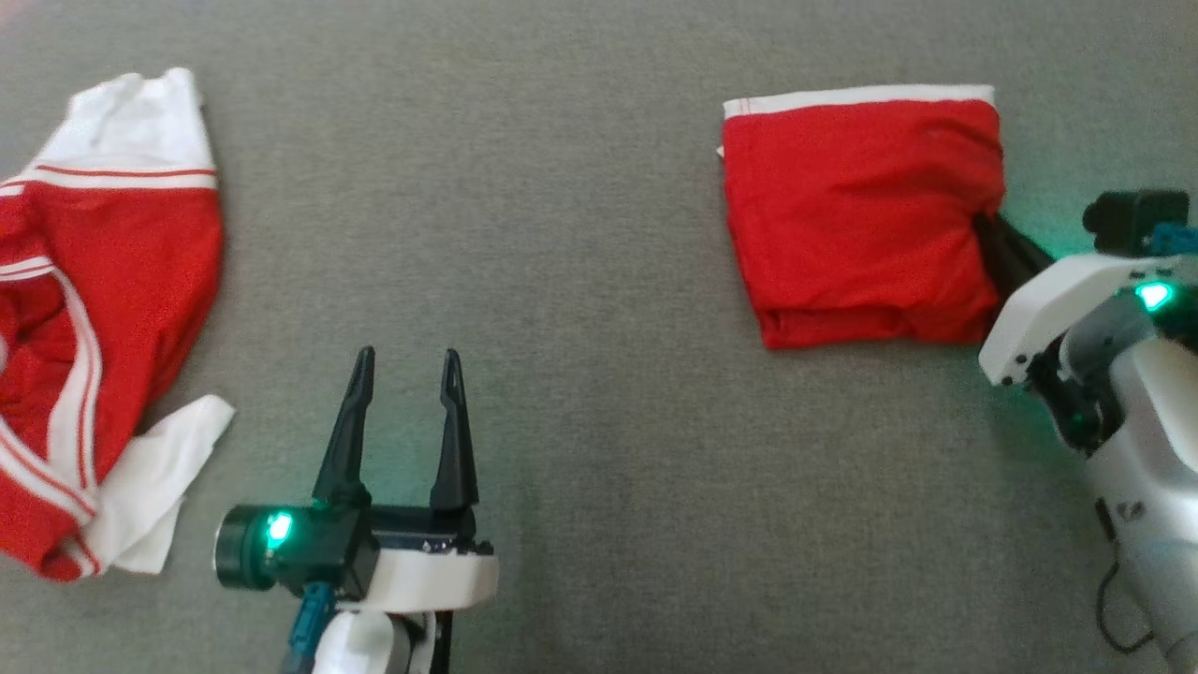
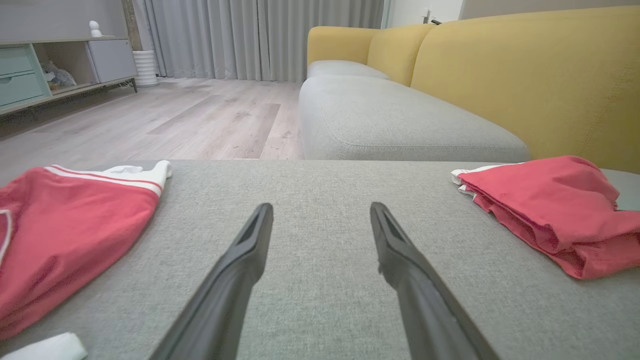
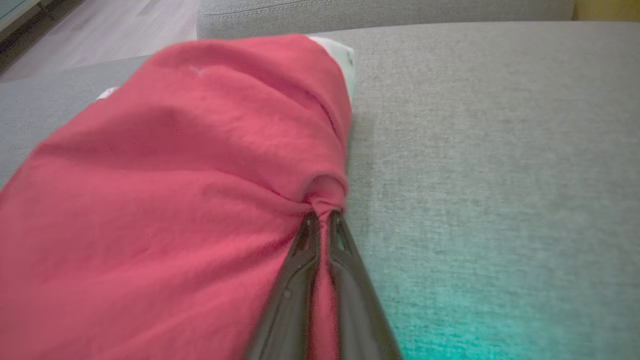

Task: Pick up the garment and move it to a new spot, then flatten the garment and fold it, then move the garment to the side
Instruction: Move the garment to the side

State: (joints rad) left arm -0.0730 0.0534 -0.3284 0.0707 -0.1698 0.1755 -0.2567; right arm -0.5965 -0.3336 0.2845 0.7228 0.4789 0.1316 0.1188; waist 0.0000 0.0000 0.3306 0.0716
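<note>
Right gripper (image 3: 322, 216): jaws pressed together, pinching a bunched bit of the folded red fabric garment with white trim (image 1: 856, 220) at its right edge. I can see the cloth puckered around the fingertips in the right wrist view. Garment lies on the grey woven fabric cushion (image 1: 599, 187), toward the cushion's far right, white band on the far side. Left gripper (image 1: 409, 356): jaws spread wide, bare cushion between them, over the cushion's near middle, well apart from the garment. A crumpled red garment with white stripes (image 1: 103, 309) sits at the cushion's left edge.
</note>
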